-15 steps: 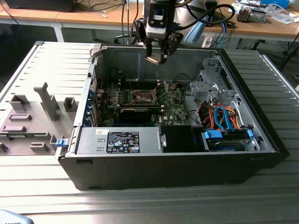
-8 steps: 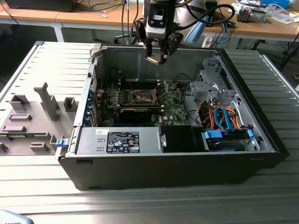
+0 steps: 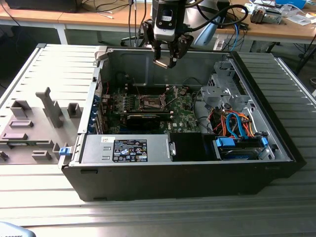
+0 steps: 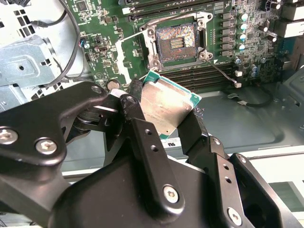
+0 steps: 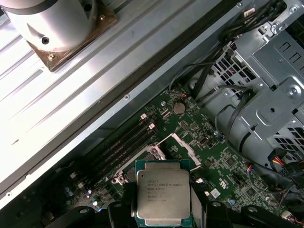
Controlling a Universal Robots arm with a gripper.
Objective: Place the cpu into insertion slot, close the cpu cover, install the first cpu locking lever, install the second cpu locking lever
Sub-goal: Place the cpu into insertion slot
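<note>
- Pincer point(image 3: 165, 61): your two black fingers point(image 4: 137, 123) are about half open around the cpu point(image 3: 160, 62), one finger on each of two opposite edges. Both wrist views show the grip point(image 4: 164, 107) point(image 5: 164, 204).
- Position: in the exterior view you hold the cpu in the air above the open computer case point(image 3: 163, 173), over its far wall and well above the motherboard point(image 3: 182, 116).
- Insertion slot point(image 3: 149, 102): it lies bare, with its contact field exposed in the second wrist view point(image 4: 176, 42). The cpu cover point(image 4: 129, 54) is swung off it to one side.
- Surface: the case lies on its side on a ribbed grey metal table point(image 3: 148, 217). A grey plastic panel point(image 3: 29, 133) rests at the exterior view's left.
- Room: wooden desks point(image 3: 98, 17) with cables stand behind the table.
- Cpu attitude: the silvery top point(image 5: 163, 194) faces the first wrist camera. In the second wrist view the chip point(image 4: 164, 109) sits tilted, with one corner towards the slot. It is slightly oblong, its long axis running up and down in the first wrist view.
</note>
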